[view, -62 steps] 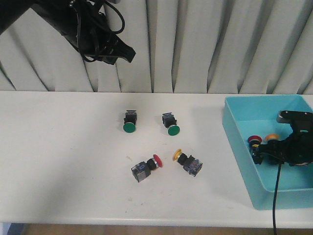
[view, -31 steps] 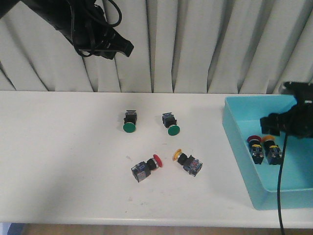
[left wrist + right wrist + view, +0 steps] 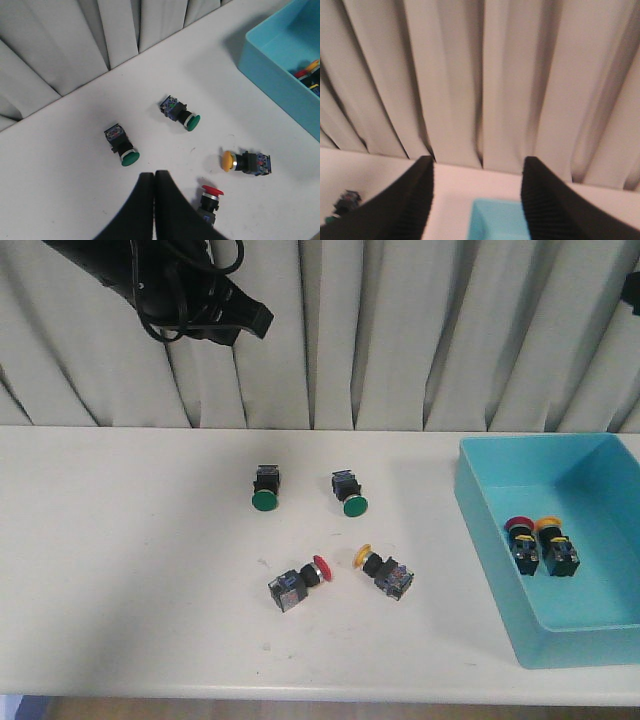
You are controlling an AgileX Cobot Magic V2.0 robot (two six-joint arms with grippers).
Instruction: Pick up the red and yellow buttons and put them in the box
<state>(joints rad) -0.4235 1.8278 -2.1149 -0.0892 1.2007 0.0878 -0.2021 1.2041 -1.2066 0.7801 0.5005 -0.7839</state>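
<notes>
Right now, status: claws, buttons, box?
Left claw shut, empty, raised. Right claw open, empty. Two buttons in box; red button and yellow button on table. Nothing blocking.

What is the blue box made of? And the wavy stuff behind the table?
The blue box looks like smooth plastic: even turquoise colour, thin moulded sloping walls, rounded corners, a slight sheen. The wavy backdrop looks like matte pale grey cloth, a curtain hanging in soft vertical folds, though the pictures leave the exact fabric open.
</notes>
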